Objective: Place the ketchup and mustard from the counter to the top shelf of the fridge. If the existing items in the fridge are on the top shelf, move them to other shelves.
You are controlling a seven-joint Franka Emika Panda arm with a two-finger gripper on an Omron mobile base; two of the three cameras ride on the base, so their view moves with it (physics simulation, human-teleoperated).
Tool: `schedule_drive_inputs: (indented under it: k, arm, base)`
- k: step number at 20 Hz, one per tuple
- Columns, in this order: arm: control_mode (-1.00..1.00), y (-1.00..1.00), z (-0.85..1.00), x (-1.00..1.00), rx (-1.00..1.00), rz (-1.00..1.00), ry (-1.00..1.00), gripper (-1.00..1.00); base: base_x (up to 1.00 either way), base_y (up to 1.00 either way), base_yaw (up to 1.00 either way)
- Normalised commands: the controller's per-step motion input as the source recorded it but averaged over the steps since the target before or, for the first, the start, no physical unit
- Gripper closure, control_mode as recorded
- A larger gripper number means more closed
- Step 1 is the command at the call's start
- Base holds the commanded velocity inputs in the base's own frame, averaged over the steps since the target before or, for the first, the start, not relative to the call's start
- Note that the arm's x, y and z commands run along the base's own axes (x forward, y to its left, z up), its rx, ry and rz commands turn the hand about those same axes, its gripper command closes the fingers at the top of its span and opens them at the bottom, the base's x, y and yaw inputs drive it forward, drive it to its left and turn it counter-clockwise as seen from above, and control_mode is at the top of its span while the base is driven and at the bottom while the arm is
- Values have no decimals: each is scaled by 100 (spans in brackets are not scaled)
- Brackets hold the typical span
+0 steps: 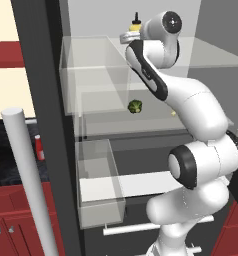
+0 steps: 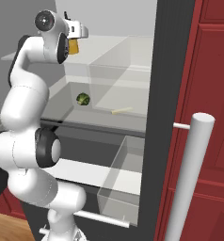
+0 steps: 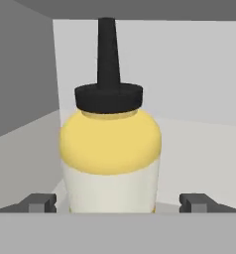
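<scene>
From my remote station, my fingers [image 3: 40, 202] stand spread wide, one on each side of the mustard bottle [image 3: 110, 154] with a gap showing between each tip and its body, so nothing is gripped. The bottle stands upright between them on the top shelf [image 1: 211, 55] of the fridge, its black nozzle pointing straight up. In the left base view I see the mustard's cap poking up just behind my wrist. Below the mustard, on the next shelf [image 2: 109, 123] down, a green broccoli floret [image 1: 135, 106] lies well apart from it, with a pale stick-like item [image 2: 121, 110] beside the broccoli. Far lower than the mustard, the ketchup bottle [image 1: 39, 148] stands on the dark tabletop [image 1: 6, 160] outside the fridge.
</scene>
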Motion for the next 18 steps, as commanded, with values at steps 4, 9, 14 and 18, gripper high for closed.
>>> schedule_drive_inputs:
  k: [4,9,14,18]
  arm:
    - [-100,0,0,-18,0,1,-2,-100]
    - [-100,-2,0,-81,0,6,-16,-100]
    - [-100,-36,0,-100,1,10,-29,-100]
    - [-100,-59,-18,-100,0,3,-14,-100]
  base:
    - [0,0,0]
    - [0,0,0]
    - [0,0,0]
    - [0,0,0]
